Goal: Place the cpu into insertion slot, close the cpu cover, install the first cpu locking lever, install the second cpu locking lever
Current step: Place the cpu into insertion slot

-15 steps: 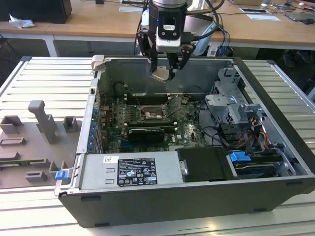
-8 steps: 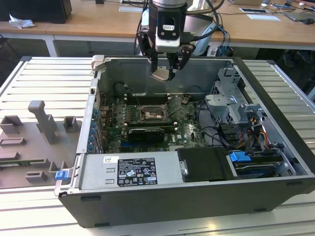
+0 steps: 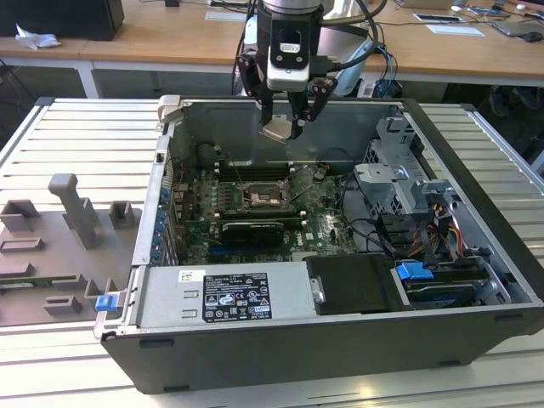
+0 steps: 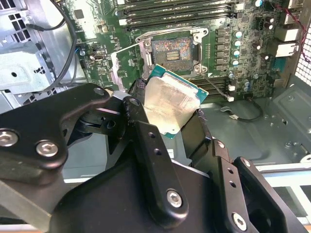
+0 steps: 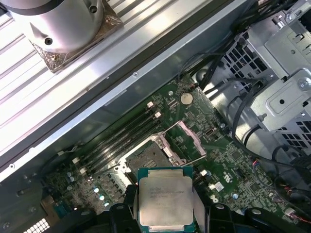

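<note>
Above the open computer case [image 3: 280,361], upper centre of the exterior view, claw [image 3: 283,129] is clamped on cpu [image 3: 275,130] edges, clear of the board. Second wrist view: insertion slot [image 4: 174,51] contacts exposed, cpu cover [image 4: 127,68] flipped open beside it.

The cpu [image 4: 171,104] shows a pale silver-beige top edged in green against the matte black gripper [image 4: 169,120]. The motherboard [image 4: 104,29] is dark green, dotted with pale blue-capped capacitors [image 4: 236,49]; the insertion slot [image 4: 174,50] is dark, copper-flecked, silver-rimmed. The charcoal case [image 3: 255,361] carries a bright blue clip [image 3: 414,272] and a white label [image 3: 225,297] with black print.
</note>
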Controlling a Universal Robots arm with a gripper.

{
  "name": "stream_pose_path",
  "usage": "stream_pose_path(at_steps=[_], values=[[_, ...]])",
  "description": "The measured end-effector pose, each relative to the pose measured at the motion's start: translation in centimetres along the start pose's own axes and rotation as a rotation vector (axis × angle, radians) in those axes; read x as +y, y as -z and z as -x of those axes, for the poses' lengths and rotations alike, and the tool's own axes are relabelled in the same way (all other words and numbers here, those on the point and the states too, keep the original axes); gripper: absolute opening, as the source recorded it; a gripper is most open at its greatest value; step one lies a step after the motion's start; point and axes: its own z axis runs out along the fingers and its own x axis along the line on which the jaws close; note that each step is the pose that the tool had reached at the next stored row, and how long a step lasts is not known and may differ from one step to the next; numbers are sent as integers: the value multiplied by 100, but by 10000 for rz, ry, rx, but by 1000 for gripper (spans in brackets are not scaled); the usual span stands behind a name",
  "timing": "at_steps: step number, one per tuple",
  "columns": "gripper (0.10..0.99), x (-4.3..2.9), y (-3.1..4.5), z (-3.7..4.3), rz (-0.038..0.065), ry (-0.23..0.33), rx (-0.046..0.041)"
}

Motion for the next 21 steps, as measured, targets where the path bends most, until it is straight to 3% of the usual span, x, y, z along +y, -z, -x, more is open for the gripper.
stream_pose_path(at_steps=[8, 11, 21], values=[[541, -1, -7, 0, 10, -450, -40], [541, -1, -15, 0, 21, -1058, -95], [541, -6, -53, -1, 25, -1312, -118]])
